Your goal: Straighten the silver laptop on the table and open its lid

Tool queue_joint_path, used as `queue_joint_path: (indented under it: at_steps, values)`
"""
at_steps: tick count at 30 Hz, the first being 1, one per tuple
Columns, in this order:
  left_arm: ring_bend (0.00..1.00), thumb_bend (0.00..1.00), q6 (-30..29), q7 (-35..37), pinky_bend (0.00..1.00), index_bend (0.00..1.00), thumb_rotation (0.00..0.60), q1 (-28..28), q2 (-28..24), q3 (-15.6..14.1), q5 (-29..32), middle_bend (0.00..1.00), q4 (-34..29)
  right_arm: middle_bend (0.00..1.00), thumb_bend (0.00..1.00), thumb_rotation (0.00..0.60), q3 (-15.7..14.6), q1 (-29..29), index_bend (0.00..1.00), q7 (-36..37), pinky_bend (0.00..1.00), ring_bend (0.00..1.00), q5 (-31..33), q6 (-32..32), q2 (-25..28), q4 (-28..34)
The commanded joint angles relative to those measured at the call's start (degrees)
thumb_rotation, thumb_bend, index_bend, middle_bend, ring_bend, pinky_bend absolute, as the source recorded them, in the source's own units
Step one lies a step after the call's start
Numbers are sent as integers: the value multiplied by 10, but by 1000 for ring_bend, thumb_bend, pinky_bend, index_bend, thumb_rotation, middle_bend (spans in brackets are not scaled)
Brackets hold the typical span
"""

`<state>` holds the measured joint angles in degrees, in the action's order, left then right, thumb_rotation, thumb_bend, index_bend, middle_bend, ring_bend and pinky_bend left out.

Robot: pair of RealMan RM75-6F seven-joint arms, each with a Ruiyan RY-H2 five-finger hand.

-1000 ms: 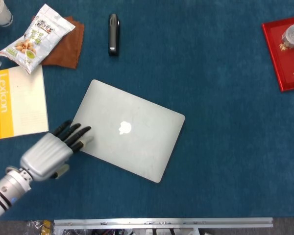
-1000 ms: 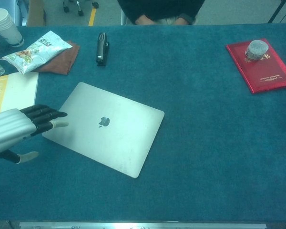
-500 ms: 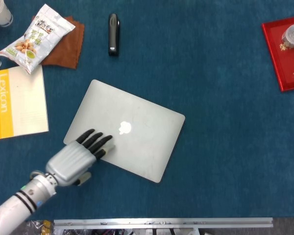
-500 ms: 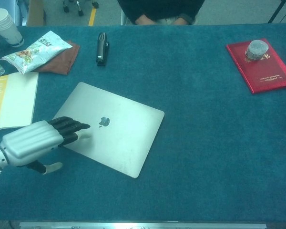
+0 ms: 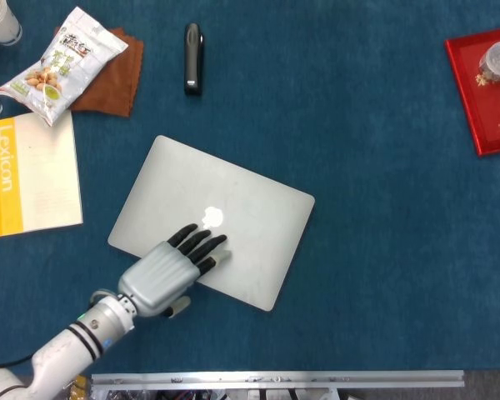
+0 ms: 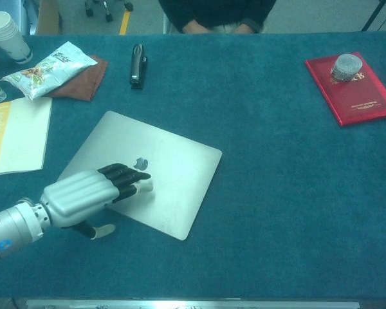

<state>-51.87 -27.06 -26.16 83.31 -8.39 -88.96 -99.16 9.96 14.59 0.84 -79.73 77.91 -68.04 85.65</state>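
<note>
The silver laptop (image 5: 233, 200) (image 6: 167, 161) lies closed on the blue table, turned askew with its logo up. My left hand (image 5: 165, 273) (image 6: 90, 195) lies flat over the laptop's near edge, its black fingertips (image 5: 202, 246) spread on the lid just below the logo. The thumb (image 6: 103, 230) hangs off the laptop's near edge over the cloth. It holds nothing. My right hand shows in neither view.
A yellow-edged Lexicon book (image 5: 33, 173) lies left. A snack bag (image 5: 62, 62) rests on a brown cloth (image 5: 112, 79) at the back left beside a paper cup (image 6: 5, 35). A black stapler (image 5: 192, 57) sits behind the laptop. A red book (image 5: 487, 83) with a jar on it lies far right.
My left hand has slid rightward along the laptop's near edge, from its left corner to just under the logo. The laptop has not visibly moved.
</note>
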Motion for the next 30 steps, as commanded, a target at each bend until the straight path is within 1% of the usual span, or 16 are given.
queue_joint_path:
  at_steps: [1, 7, 14, 30]
  values:
    - [0, 322, 4, -7, 0, 0, 600, -2, 17, 7, 12, 0, 5, 99, 0, 600, -1, 0, 5, 5, 236, 4, 0, -1, 0, -4]
    - [0, 322, -4, -5, 0, 0, 600, -3, 42, 15, 22, 0, 14, 99, 0, 600, 0, -3, 5, 13, 236, 4, 1, 2, 4, -7]
    - [0, 322, -15, 16, 0, 0, 600, -3, 62, 16, 17, 0, 31, 99, 0, 600, 0, -5, 5, 15, 236, 4, 3, 4, 8, -8]
    - [0, 323, -45, 22, 0, 0, 600, 7, 75, -1, -6, 0, 50, 99, 0, 600, 0, -10, 5, 12, 236, 4, 5, 9, 15, 1]
